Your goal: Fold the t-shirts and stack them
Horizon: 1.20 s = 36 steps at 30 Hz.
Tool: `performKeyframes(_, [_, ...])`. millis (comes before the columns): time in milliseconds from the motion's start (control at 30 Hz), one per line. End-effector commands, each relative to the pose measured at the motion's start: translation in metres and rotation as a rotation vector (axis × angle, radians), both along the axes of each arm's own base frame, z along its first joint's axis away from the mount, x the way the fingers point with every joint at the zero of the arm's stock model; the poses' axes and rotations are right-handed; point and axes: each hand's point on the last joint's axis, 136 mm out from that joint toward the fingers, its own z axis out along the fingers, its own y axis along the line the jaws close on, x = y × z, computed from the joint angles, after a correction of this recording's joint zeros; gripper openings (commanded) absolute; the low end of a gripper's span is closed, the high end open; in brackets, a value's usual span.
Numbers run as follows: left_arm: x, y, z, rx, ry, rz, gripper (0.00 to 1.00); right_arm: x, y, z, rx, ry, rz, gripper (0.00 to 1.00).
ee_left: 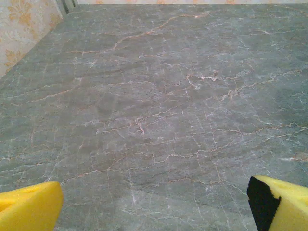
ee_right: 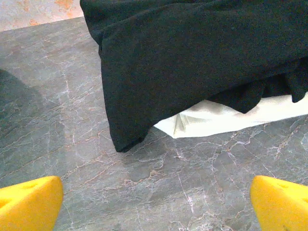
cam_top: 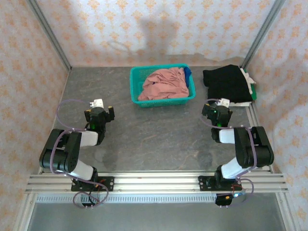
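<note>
Found no legible text, label, brand, number or sign in any view.

A grey, marble-patterned tabletop (cam_top: 159, 134), veined with pale and rust-coloured lines, forms the floor of a small enclosure. Wallpaper with peach-orange floral motifs on a cream ground covers the back wall (cam_top: 159, 19), the left wall (cam_top: 24, 82) and the right wall (cam_top: 286, 82). Slanted metal posts (cam_top: 49, 33) stand at the two rear corners. Ribbed aluminium rails (cam_top: 159, 183) run along the table's near edge. The light is soft and even, and a blurred grey shadow (cam_top: 159, 36) lies across the back wall.
</note>
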Motion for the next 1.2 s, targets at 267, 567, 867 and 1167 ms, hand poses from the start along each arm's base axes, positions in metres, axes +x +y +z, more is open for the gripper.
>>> performKeyframes(267, [0.009,0.003,0.016,0.013,-0.048,0.005,1.0,0.004,-0.001,0.009,-0.002,-0.034,0.003,0.99])
performKeyframes(567, [0.009,0.003,0.016,0.015,-0.048,0.004,1.0,0.004,-0.001,0.009,-0.002,-0.034,0.004,0.99])
performKeyframes(867, [0.008,0.003,0.016,0.014,-0.048,0.005,1.0,0.005,-0.002,0.014,-0.004,-0.051,-0.003,0.99])
performKeyframes(1167, [0.006,-0.09,0.138,0.055,0.03,-0.266,1.0,0.007,0.0,0.103,0.16,0.037,-0.095,0.99])
